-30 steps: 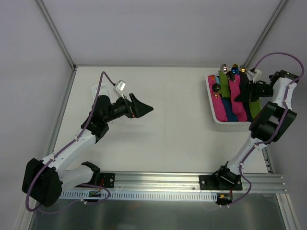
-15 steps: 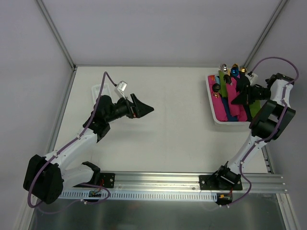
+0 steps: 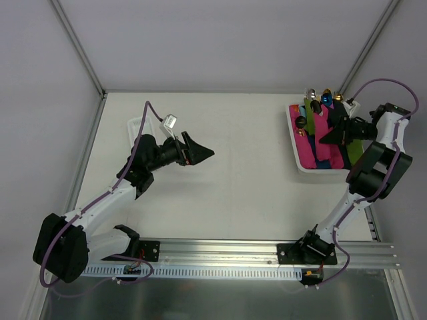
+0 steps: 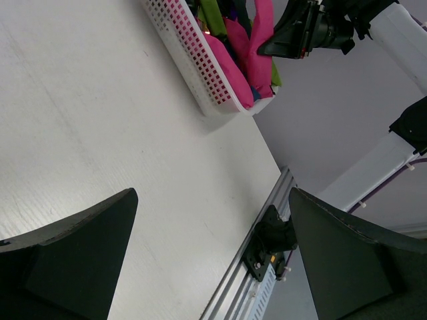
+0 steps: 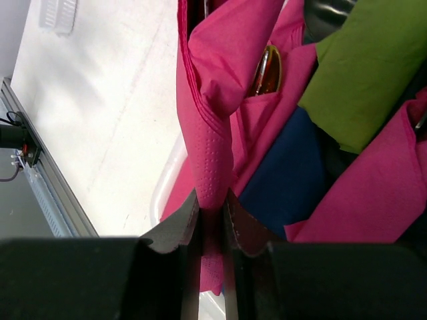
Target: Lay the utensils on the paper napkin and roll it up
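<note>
While the left gripper hovers over the table at mid-left with its fingers wide apart and nothing between them, the right gripper is at the far right, over the basket.

Finding 1. The right fingers are clamped on the napkin, now a slim pink roll or fold, gripped close to its near end.

Finding 2. The napkin's long axis runs straight out ahead of the right fingers, inside the basket's left wall and in among the other rolls of green, blue and pink.

Finding 3. The utensils can be confirmed only in part. Dark cutlery shows at the far end of the held napkin, and whether any more is wrapped inside cannot be told. The tray sits at the far left, largely hidden behind the left arm in the top view.

Assessment. The right arm is the only one within reach; the left is well apart, across the table. In my judgement the coming move turns on this hold, and the napkin would drop into the basket if it were let go.
</note>
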You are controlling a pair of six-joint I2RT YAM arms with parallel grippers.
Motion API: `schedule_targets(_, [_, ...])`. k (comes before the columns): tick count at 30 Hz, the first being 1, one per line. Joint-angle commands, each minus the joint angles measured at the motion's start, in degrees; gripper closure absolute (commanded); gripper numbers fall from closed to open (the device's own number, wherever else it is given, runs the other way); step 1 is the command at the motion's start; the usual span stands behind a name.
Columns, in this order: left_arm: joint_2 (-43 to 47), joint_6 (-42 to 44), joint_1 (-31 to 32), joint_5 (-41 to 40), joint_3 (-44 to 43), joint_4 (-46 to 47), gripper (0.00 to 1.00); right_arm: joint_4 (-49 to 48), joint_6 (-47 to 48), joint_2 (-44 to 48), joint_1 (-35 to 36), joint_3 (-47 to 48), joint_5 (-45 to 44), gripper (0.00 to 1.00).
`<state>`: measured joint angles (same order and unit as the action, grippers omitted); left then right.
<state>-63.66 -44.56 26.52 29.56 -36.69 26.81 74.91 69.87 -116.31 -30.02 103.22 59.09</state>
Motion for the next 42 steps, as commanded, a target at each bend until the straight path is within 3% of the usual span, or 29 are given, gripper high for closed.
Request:
schedule_targets(1, [0.55,-0.53,-0.24,0.41,0.21,3.08,0.01,20.01,-1.57,4.87,0.14,0.32,5.07,1.00])
schedule_targets(14, [0.38,-0.62,-0.33,0.32,0.21,2.99,0.01,20.01,0.27,-0.67,0.05,-1.70,2.35,1.00])
schedule_targets(25, [-0.15,-0.88,-0.33,0.23,0.12,2.81,0.01,19.66,0.71,-7.26,0.05,2.07,-3.10,1.00])
schedule_targets(42, [-1.47,-1.24,-0.24,0.50,-0.49,3.16,0.01,9.37,-6.67,-9.72,1.19,5.14,-14.96,1.00])
